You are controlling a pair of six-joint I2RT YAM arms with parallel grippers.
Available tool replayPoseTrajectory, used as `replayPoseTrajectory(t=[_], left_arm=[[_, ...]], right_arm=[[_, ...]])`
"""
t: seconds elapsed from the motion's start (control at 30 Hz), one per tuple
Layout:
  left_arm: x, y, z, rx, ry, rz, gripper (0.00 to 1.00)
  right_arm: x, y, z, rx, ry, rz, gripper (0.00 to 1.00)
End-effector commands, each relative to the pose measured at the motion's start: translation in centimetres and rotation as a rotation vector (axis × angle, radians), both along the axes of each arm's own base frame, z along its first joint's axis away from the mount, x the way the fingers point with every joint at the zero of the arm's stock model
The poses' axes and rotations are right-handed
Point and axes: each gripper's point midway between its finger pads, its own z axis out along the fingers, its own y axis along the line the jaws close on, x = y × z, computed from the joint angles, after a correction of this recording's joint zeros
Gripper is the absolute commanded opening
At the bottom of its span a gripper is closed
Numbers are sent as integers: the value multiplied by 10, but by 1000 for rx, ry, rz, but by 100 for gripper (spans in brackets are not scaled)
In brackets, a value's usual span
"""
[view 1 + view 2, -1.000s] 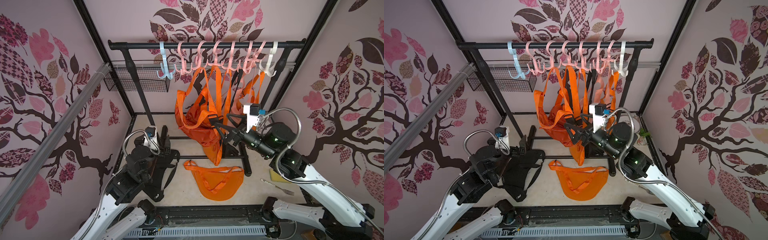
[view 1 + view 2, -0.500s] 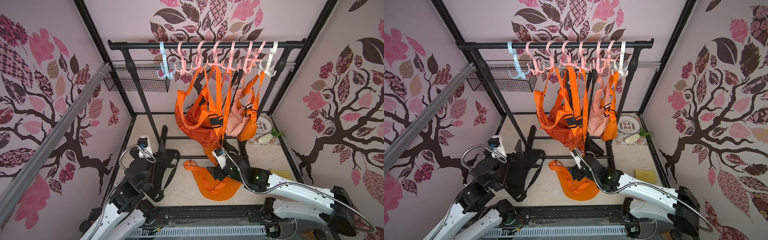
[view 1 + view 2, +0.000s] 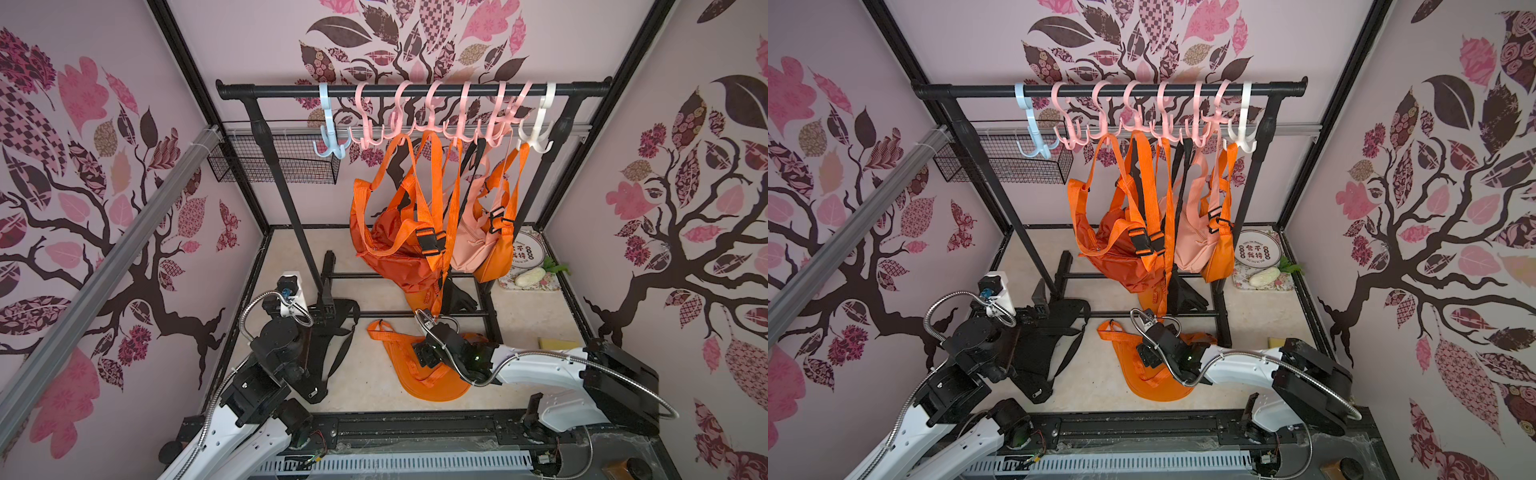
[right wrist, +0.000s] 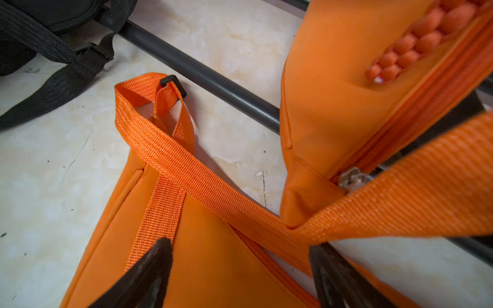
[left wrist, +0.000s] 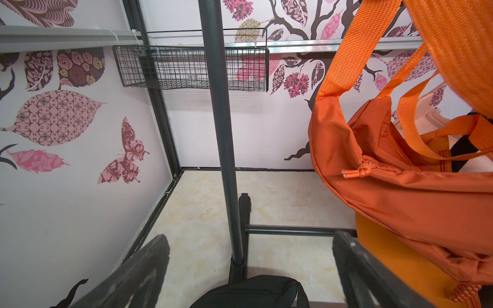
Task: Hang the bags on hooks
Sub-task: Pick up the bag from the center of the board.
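Observation:
An orange bag (image 3: 430, 380) lies flat on the floor in both top views (image 3: 1154, 384), its strap (image 4: 186, 165) looped across it. My right gripper (image 3: 424, 355) (image 4: 240, 245) is low over this bag and open. One of its fingertips (image 4: 160, 248) is on the strap and the other is beside the bag's zip edge. Pink hooks (image 3: 415, 120) hang on the black rail (image 3: 270, 89), with a blue hook (image 3: 330, 141) and a white hook (image 3: 536, 133) at the ends. My left gripper (image 3: 322, 307) (image 5: 250, 242) stands open above a black bag (image 3: 332, 345).
Orange bags (image 3: 395, 249) and a peach bag (image 3: 469, 249) hang from the hooks, one (image 4: 333, 80) just above my right gripper. The rack's low bars (image 3: 395, 313) run behind the floor bag. A wire basket (image 3: 274, 164), plate (image 3: 528, 249) and yellow sponge (image 3: 557, 343) lie around.
My right arm has dropped from the hanging bags down to the orange bag on the floor, jaws still open. The left arm has shifted slightly and stays open.

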Motion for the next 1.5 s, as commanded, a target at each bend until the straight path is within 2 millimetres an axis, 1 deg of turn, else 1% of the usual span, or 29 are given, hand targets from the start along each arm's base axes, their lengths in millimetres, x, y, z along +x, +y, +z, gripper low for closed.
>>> replayPoseTrajectory(t=[0.0, 0.13, 0.27, 0.37, 0.47, 0.53, 0.63, 0.73, 0.83, 0.9, 1.0, 1.07, 1.13, 1.23, 1.27, 1.33, 1.4, 1.47], left_arm=[[1, -3, -3, -7, -11, -5, 98], [2, -4, -4, -4, -7, -8, 98], [2, -3, -4, 0, -7, -5, 98], [2, -4, -4, -1, -9, -8, 98], [2, -5, -4, 0, -7, -13, 98], [2, -5, -4, 0, -8, -13, 98], [3, -5, -4, 0, -7, -16, 98], [2, -4, -3, -3, -11, -14, 98], [1, -4, -3, -4, -12, -14, 98], [1, -4, -2, -6, -13, -18, 98], [2, -5, -4, -1, -8, -19, 98], [1, -5, -2, -4, -11, -21, 98], [1, -5, -3, -3, -11, -22, 98], [0, -5, -2, -7, -16, -21, 98], [0, -5, -2, -4, -14, -24, 98], [0, -5, -3, -4, -13, -24, 98], [0, -6, -2, -2, -13, -27, 98], [-1, -6, -2, -3, -16, -28, 98]], right_arm=[[1, 13, -4, 6, -47, 24, 84], [7, 15, -20, -32, -55, 13, 83], [11, 19, -25, -44, -71, 7, 83], [12, 20, -35, -67, -66, 12, 82], [20, 17, -40, -108, -96, -25, 79], [25, 16, -41, -131, -117, -47, 76], [31, 16, -33, -126, -155, -74, 75], [34, 20, -23, -108, -183, -70, 74], [34, 27, -19, -95, -188, -38, 75], [31, 35, -25, -97, -168, 1, 76], [31, 44, -45, -139, -126, 30, 77], [29, 49, -54, -134, -102, 45, 77], [30, 52, -58, -124, -101, 42, 77], [39, 57, -56, -143, -129, 26, 74], [42, 58, -55, -146, -141, 22, 72], [43, 63, -55, -145, -153, 39, 62], [41, 69, -55, -134, -135, 64, 43], [35, 73, -51, -95, -108, 86, 29]])
